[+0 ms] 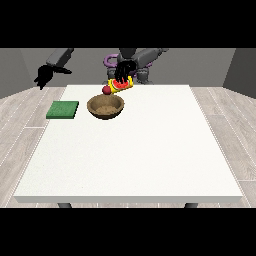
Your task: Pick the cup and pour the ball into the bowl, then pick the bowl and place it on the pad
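Front view: large white desk (150,150) w/ the robot small at the top, arms reaching over it. The hand at the view's right (125,70) is black, fingers curled round a yellow cup w/ red markings (121,85), which it holds above the desk's far edge. The cup is tipped well over, nearly on its side, mouth pointing toward the view's left & slightly down. Just at that mouth sits a small dark-red ball (106,90), touching or almost touching the cup's lip; can't tell which. The ball is over the far rim of a round brown wooden bowl (105,107), which stands upright on the desk directly below & slightly left of the cup. Bowl interior looks lighter brown, nothing else seen in it.

Left of the bowl, near but apart, a flat green square pad (63,109) lies on the desk close to its left edge.

The hand at the view's left (43,76) hangs off the desk's far-left corner, well apart from cup, bowl & pad, holding nothing; whether its fingers are straight or curled, can't tell.
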`<act>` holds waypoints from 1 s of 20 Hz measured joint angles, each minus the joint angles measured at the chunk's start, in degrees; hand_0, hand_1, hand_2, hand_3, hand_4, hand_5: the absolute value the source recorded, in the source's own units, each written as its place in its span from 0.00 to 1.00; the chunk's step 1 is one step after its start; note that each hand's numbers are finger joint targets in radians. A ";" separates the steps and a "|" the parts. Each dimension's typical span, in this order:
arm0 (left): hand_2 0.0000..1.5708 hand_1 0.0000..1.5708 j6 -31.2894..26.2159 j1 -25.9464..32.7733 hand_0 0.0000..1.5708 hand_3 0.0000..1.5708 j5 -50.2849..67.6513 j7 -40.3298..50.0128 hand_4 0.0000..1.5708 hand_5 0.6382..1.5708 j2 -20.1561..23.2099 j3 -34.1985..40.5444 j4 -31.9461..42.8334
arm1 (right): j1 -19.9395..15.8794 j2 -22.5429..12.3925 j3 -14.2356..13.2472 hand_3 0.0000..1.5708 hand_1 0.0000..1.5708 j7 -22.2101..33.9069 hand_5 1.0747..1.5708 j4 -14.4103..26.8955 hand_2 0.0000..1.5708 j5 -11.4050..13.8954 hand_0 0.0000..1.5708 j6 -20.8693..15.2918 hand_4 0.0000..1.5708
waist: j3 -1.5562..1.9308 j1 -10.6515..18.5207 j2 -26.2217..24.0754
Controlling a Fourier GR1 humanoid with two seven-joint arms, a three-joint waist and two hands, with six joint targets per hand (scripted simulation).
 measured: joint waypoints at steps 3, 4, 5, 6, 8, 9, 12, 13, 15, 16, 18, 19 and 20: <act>1.00 0.00 -2.78 0.39 0.00 1.00 -2.10 -0.84 0.76 0.85 0.00 -2.56 0.29 | -0.61 0.03 0.09 0.12 0.00 0.48 0.90 0.31 0.00 -0.22 0.00 0.37 0.00 | 0.00 -0.28 0.21; 1.00 0.00 -4.36 0.30 0.00 1.00 -2.63 -0.24 0.79 0.82 0.01 -3.59 -0.08 | -0.71 0.27 0.33 0.12 0.00 0.34 0.90 0.41 0.00 -0.08 0.00 0.40 0.00 | -0.01 -0.67 0.07; 1.00 0.00 -5.80 -0.58 0.00 1.00 -3.36 -0.20 0.79 0.81 0.00 -4.01 0.00 | -1.07 0.24 0.35 0.10 0.00 0.36 0.89 0.51 0.00 -0.08 0.00 0.40 0.00 | 0.00 -0.90 0.35; 1.00 0.00 -7.20 -0.96 0.00 1.00 -3.85 -1.07 0.79 0.80 0.05 -4.29 0.05 | -0.80 0.46 0.36 0.10 0.00 0.05 0.90 0.67 0.00 -0.02 0.00 0.17 0.00 | -0.01 -0.67 0.17; 1.00 0.45 -10.08 -2.65 0.45 1.00 -5.57 -2.03 0.76 0.83 0.12 -5.05 0.38 | -0.65 0.28 0.29 0.12 0.00 0.13 0.90 1.19 0.00 -0.16 0.00 0.63 0.00 | -0.01 -0.61 -0.23; 1.00 0.49 -11.51 -3.94 0.49 1.00 -6.39 -2.65 0.76 0.83 0.25 -5.20 0.32 | -0.67 0.24 0.20 0.15 0.00 -0.04 0.90 1.49 0.00 -0.12 0.00 0.43 0.00 | 0.01 -0.29 -0.24; 1.00 0.99 -15.86 -7.39 0.99 1.00 -9.25 -3.89 0.76 0.87 0.37 -6.14 0.82 | -0.62 -0.02 0.30 0.13 0.00 0.20 0.89 2.20 0.00 -0.05 0.00 0.82 0.00 | 0.02 -0.26 -0.89; 1.00 0.98 -16.98 -7.79 0.98 1.00 -10.11 -4.34 0.76 0.88 0.46 -6.53 0.57 | 0.00 0.00 0.30 0.12 0.00 -0.12 0.89 2.53 0.00 0.03 0.00 0.91 0.00 | 0.01 0.02 -1.55; 1.00 0.99 -19.33 -9.94 0.99 1.00 -11.39 -5.52 0.76 0.89 0.54 -5.94 0.40 | 0.18 -0.28 0.21 0.11 0.00 -0.62 0.89 2.92 0.00 0.03 0.00 1.18 0.00 | 0.02 0.28 -1.40; 1.00 0.98 -20.58 -11.18 0.98 1.00 -11.97 -6.18 0.77 0.88 0.49 -5.49 0.20 | 0.12 -0.58 0.01 0.13 0.00 -0.85 0.89 3.24 0.00 -0.12 0.00 1.43 0.00 | 0.02 0.48 -1.18; 1.00 0.96 -21.25 -10.91 0.96 1.00 -13.17 -7.43 0.77 0.88 0.75 -4.98 -0.44 | 0.90 -0.33 0.07 0.18 0.00 -1.42 0.89 3.35 0.00 -0.05 0.00 1.22 0.00 | 0.00 0.68 -1.61; 1.00 0.95 -21.98 -11.03 0.95 1.00 -13.68 -8.16 0.77 0.88 0.65 -4.67 -1.41 | 1.23 -0.81 -0.27 0.17 0.00 -1.89 0.91 3.84 0.00 -0.17 0.00 1.33 0.00 | 0.01 1.30 -1.62; 1.00 0.96 -22.45 -10.86 0.96 1.00 -14.17 -8.28 0.77 0.88 0.54 -4.26 -1.55 | 0.84 -0.71 -0.19 0.00 0.00 -1.47 0.95 3.72 0.00 -0.21 0.00 1.04 0.13 | 0.01 1.08 -1.54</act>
